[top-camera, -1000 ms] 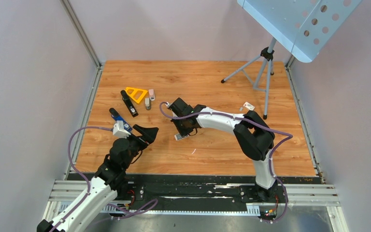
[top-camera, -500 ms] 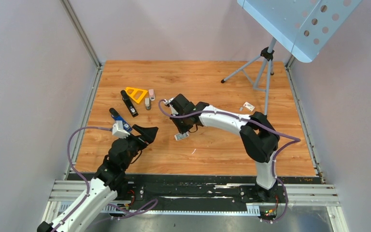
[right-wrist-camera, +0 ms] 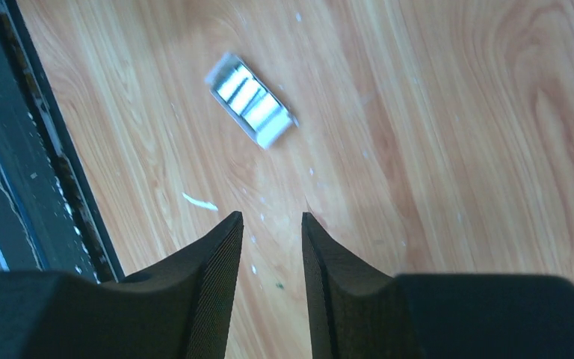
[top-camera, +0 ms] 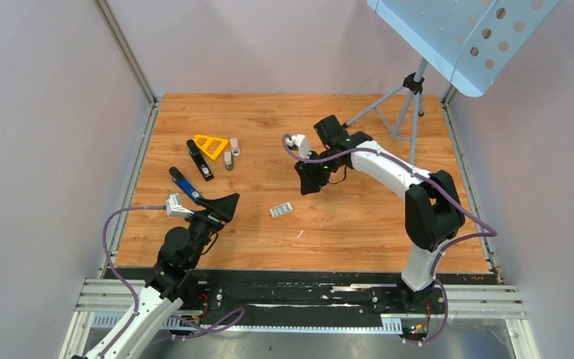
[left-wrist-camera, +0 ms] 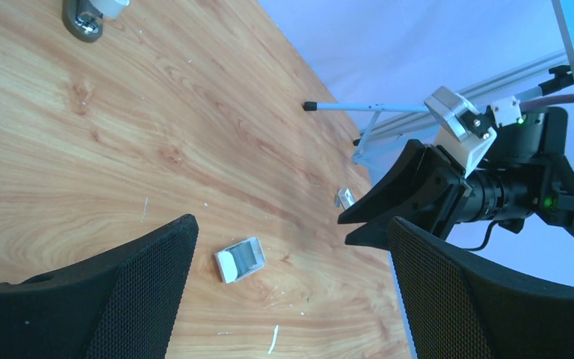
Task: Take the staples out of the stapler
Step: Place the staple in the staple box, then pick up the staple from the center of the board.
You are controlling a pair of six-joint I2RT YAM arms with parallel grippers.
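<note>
A small grey tray of staples (top-camera: pixel 281 210) lies on the wooden table, also seen in the left wrist view (left-wrist-camera: pixel 240 259) and the right wrist view (right-wrist-camera: pixel 250 99). A black stapler (top-camera: pixel 200 159) and a blue-and-black stapler (top-camera: pixel 184 182) lie at the left. My right gripper (top-camera: pixel 308 179) hangs above the table behind and to the right of the tray, jaws a little apart and empty (right-wrist-camera: pixel 272 215). My left gripper (top-camera: pixel 220 206) sits left of the tray, wide open and empty (left-wrist-camera: pixel 291 228).
A yellow triangle (top-camera: pixel 211 144) and two small bottles (top-camera: pixel 228 160) sit by the black stapler. A tripod (top-camera: pixel 407 97) stands at the back right with a small white tag (top-camera: pixel 385 164) near its foot. A white sliver (top-camera: pixel 299 234) lies near the tray.
My right gripper has let go at the staples tray, opened, and swung up and back to the right. The tray stays on the table. My left arm rose slightly.
</note>
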